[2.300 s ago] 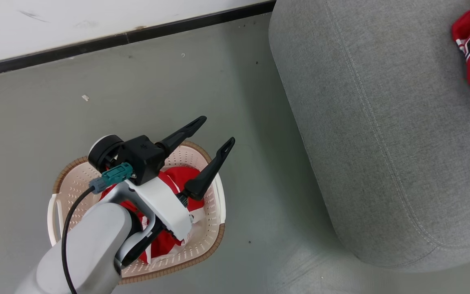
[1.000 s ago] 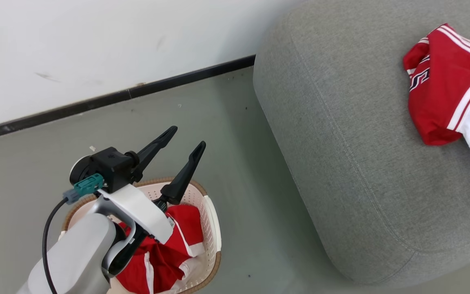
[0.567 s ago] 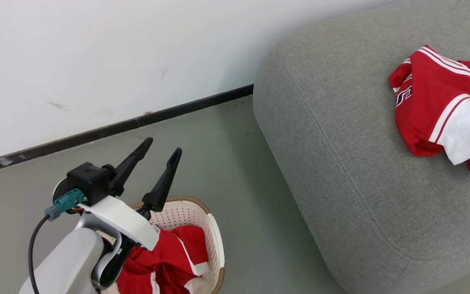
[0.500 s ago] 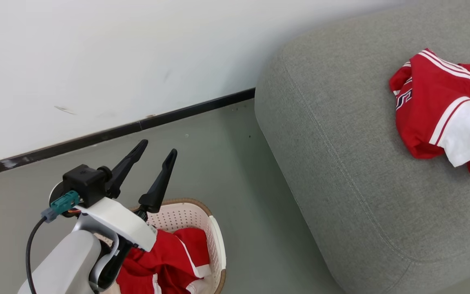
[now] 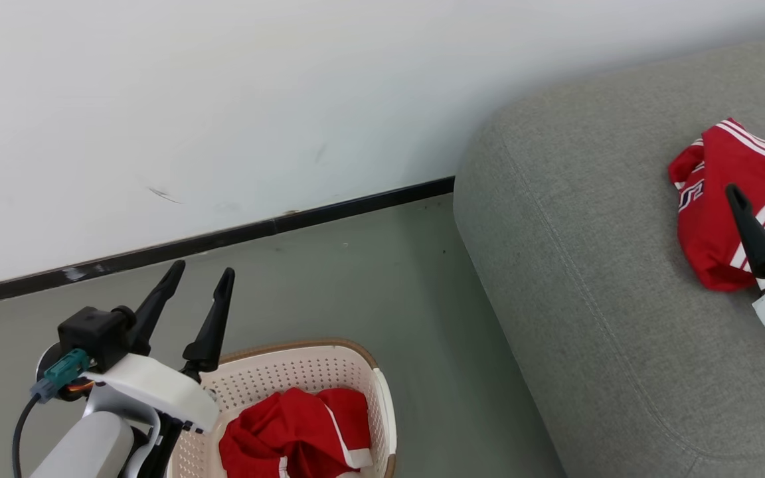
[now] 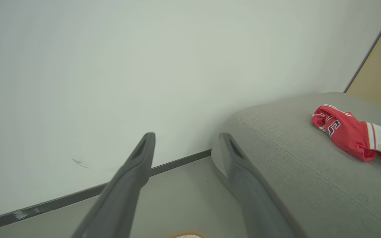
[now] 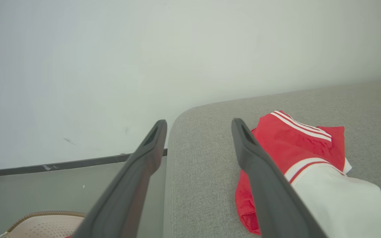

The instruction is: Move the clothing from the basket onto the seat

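1. Left gripper (image 5: pixel 200 273) — jaws wide apart and holding nothing. The fingers aim toward 12 o'clock at the wall (image 5: pixel 223 99), raised near the basket's 10 o'clock rim.
2. Right gripper (image 5: pixel 756 187): jaws likewise spread and empty, poised over the red-and-white garment (image 5: pixel 708 219) lying on the sofa (image 5: pixel 588 279) at 3 o'clock in the head view.
3. The red clothing (image 5: pixel 296 438) to be moved is bunched in the basket, on the floor (image 5: pixel 356 285) at 6 to 7 o'clock.
4. Likely step: reach for that bundle.
   - Tip the fingers down and straddle the highest fold near the middle.
   - Close deep enough to gather several layers — a shallow pinch would probably let the cloth slip.
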Robot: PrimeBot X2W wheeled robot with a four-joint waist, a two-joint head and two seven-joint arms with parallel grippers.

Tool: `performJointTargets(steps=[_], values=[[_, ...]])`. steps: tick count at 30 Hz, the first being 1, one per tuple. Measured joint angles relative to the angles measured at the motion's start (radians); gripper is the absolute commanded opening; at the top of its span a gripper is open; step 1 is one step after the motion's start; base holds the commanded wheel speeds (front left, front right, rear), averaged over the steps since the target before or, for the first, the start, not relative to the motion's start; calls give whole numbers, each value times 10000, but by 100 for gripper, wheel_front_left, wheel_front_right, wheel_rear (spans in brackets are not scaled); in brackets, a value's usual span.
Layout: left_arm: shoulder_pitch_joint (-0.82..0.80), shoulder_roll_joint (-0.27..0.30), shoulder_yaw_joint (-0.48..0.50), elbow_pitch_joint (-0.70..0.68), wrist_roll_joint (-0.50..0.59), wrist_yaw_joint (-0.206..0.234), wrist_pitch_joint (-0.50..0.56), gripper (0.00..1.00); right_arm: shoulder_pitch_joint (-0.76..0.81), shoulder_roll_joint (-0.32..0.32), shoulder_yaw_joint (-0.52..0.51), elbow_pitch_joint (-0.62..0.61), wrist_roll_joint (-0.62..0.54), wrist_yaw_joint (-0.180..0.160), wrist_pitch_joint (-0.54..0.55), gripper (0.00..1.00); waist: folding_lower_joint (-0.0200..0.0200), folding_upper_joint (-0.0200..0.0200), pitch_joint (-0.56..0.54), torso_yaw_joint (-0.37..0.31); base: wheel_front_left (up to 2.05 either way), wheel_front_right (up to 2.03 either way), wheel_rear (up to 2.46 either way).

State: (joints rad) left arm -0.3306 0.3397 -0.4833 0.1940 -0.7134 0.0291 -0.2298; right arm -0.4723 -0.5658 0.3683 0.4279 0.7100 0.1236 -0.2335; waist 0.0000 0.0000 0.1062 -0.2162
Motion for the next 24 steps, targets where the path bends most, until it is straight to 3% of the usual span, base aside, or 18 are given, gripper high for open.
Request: performJointTargets(steps=[12, 24], values=[[849, 88, 1101, -105, -278, 752, -136, 100, 663, 706, -838, -637, -882, 0, -188, 100, 0, 0, -426, 820, 0, 0, 0], [1681, -242, 1453, -171, -318, 1118, -196, 100, 1734, 1735, -1651, -1749, -1908, 0, -188, 100, 0, 0, -719, 1587, 0, 0, 0]])
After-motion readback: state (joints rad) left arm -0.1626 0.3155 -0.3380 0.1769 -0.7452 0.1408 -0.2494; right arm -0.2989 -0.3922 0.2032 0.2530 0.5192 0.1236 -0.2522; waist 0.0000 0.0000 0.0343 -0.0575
